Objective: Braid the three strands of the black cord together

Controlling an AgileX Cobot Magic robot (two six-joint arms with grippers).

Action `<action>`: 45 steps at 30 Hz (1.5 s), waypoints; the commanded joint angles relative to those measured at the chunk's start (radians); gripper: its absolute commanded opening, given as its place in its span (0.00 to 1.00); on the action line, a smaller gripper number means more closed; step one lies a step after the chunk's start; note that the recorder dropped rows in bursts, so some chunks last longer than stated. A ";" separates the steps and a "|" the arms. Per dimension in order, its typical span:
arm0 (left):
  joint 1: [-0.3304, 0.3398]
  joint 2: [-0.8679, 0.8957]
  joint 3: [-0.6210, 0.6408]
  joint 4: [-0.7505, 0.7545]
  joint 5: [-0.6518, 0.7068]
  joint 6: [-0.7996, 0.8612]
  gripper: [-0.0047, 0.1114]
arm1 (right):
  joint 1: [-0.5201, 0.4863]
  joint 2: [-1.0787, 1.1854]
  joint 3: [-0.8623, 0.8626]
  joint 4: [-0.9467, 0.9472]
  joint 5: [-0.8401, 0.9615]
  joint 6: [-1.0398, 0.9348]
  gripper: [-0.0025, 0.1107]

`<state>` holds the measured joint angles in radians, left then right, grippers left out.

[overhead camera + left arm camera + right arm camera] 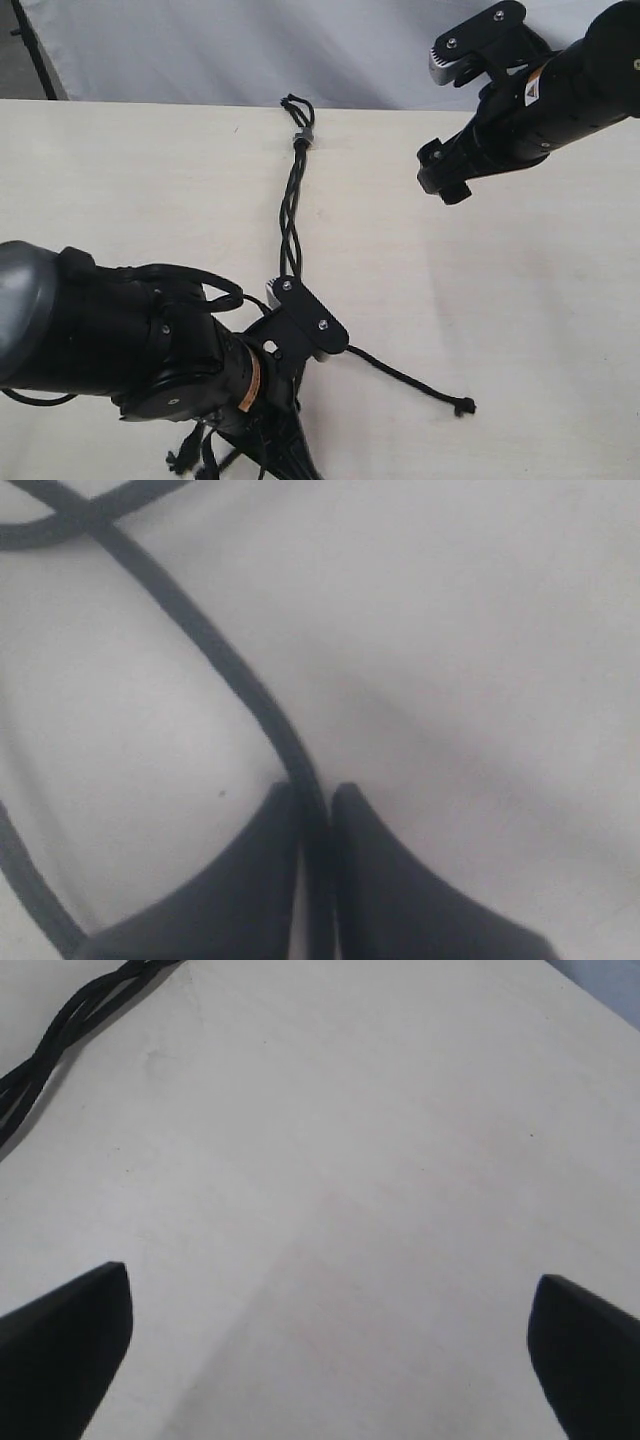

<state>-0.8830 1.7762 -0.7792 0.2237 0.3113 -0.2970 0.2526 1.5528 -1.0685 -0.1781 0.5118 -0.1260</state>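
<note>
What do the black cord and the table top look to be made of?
The black cord is probably woven textile fibre with a matte finish: it drapes limp, looks twisted and shows no gloss. The table top seems to be pale laminate or painted board, smooth and dull: faint specks, no clear wood grain.

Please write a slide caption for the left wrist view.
Left pincer closing on one black strand, pale table behind.
</note>
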 commanded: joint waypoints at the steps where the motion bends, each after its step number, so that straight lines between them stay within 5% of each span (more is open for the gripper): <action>1: 0.000 -0.020 -0.037 0.011 0.158 0.005 0.05 | -0.004 0.002 0.001 -0.007 -0.010 -0.001 0.92; 10: 0.198 -0.146 -0.083 0.185 0.271 0.067 0.05 | -0.004 0.002 0.001 -0.003 -0.010 -0.001 0.92; 20: 0.336 -0.021 0.020 0.218 0.002 0.152 0.05 | -0.004 0.002 0.001 0.001 0.004 -0.001 0.92; 27: 0.315 0.036 0.028 0.094 0.017 0.152 0.05 | -0.004 0.002 0.001 0.001 0.000 -0.001 0.92; 32: 0.180 0.036 0.025 -0.078 0.088 0.228 0.05 | -0.004 0.002 0.001 0.001 -0.020 -0.001 0.92; 36: 0.054 0.029 0.001 -0.040 0.108 0.239 0.05 | -0.004 0.002 0.001 0.001 -0.025 -0.001 0.92; 45: 0.183 -0.071 -0.019 0.091 0.064 0.071 0.05 | -0.004 0.002 0.001 0.001 -0.016 -0.001 0.92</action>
<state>-0.7382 1.7321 -0.7991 0.2987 0.3893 -0.2067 0.2526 1.5551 -1.0685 -0.1745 0.5026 -0.1260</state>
